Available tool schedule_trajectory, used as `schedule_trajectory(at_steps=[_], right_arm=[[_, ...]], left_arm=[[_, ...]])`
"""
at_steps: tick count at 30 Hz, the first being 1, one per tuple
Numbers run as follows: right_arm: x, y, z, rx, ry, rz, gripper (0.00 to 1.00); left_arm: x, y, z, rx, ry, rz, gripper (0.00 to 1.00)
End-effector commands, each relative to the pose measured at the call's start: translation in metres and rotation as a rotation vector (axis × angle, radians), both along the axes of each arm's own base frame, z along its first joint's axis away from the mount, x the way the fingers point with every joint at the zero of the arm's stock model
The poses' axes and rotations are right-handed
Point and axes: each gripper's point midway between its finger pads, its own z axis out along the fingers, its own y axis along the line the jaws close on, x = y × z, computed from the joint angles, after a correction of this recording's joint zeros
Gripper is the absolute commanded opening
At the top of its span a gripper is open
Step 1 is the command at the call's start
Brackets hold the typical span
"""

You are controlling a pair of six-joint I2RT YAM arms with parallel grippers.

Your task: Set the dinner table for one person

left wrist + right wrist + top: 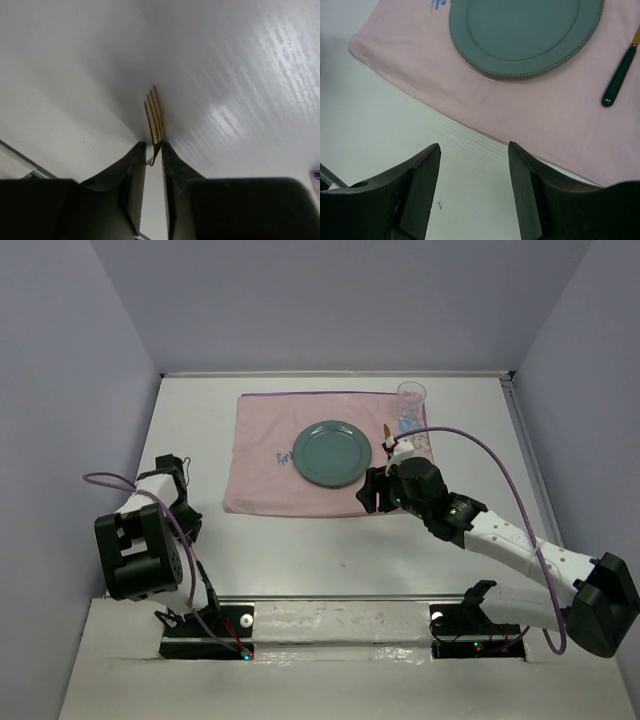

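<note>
- Left gripper [154, 146] fingers stand narrow, pinched on the neck of a gold fork [155, 112], its tines pointing away over a white surface.
- The dinner table [300, 550] is the white top spreading under both arms.
- A pink cloth [265, 465] lies toward its far middle, bearing a grey-green plate [331, 452].
- A knife [619, 80] with a dark green handle lies on the cloth right of the plate; a clear glass [412, 402] stands near it.
- The right gripper [474, 150] hangs with fingers wide apart, above bare table just beside the cloth's near edge.
</note>
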Motion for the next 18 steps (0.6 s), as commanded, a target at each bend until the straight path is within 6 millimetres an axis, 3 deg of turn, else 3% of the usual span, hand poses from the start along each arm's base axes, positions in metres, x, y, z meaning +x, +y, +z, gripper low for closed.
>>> schedule_trajectory(at_steps=[1,5,10,15,18], right_arm=[[0.005,0.007,0.011,0.044,-0.035,0.016,0.62],[0.004,0.009,0.010,0.046,-0.035,0.027,0.62],[0.003,0.011,0.012,0.057,-0.037,0.041,0.62],[-0.015,0.034,0.005,0.096,0.003,0.199,0.66],[-0.022,0.049,0.020,0.163,-0.032,0.290,0.73]], left_arm=[[0.018,-0.009,0.001,-0.044,-0.119,-0.027,0.19],[0.026,-0.014,0.003,-0.067,-0.189,-0.038,0.00],[0.035,-0.019,0.010,-0.091,-0.248,-0.074,0.00],[0.050,-0.024,0.040,-0.089,-0.344,-0.157,0.00],[0.058,-0.042,0.063,-0.091,-0.418,-0.243,0.00]])
